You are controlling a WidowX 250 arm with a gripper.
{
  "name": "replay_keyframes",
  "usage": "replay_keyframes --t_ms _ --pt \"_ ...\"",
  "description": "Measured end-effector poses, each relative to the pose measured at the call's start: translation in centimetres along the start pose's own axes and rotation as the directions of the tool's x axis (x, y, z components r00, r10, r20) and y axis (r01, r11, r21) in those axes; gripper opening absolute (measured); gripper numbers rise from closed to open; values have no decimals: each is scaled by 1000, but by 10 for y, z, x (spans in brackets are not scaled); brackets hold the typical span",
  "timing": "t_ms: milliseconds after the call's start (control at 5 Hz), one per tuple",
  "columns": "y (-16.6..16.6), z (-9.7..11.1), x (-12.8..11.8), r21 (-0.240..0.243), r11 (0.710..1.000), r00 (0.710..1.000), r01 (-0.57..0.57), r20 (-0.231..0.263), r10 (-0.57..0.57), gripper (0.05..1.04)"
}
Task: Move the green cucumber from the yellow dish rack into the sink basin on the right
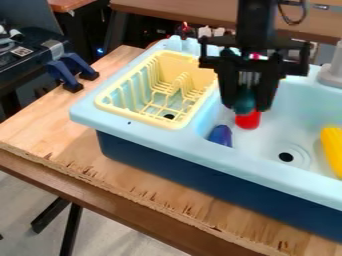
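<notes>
The black gripper (248, 104) hangs upright over the left part of the light blue sink basin (294, 107). A dark teal thing (244, 102) shows at its lower end; whether it is held cannot be told. Directly below is a red object (248, 120), partly covered by the teal thing and the gripper. A purple-blue object (220, 135) lies against the basin's near left wall. Over at the basin's right side is a yellow object (332, 150), cut off by the view's edge.
A pale yellow dish rack (135, 118) sits in the sink unit's left section. The faucet base (330, 75) stands at the right rear rim. Blue clamps (61, 75) and black equipment (23, 57) are at the upper left, beside the wooden tabletop (40, 125).
</notes>
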State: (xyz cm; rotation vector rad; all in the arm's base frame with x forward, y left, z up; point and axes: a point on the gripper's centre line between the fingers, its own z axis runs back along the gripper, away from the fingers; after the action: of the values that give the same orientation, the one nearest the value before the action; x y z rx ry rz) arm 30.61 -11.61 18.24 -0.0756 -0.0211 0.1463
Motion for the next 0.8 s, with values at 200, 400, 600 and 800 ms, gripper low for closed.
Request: replay_keyframes --t_ms 200,400,600,800 --pt "-3 -15 7 22 1000 1000 1 -10 -1 515" --pt "-2 -36 21 35 999 1000 -1 3 1 515" --pt "5 -45 31 45 999 1000 3 8 -4 515" --pt "7 -55 35 69 997 1000 22 3 -22 515"
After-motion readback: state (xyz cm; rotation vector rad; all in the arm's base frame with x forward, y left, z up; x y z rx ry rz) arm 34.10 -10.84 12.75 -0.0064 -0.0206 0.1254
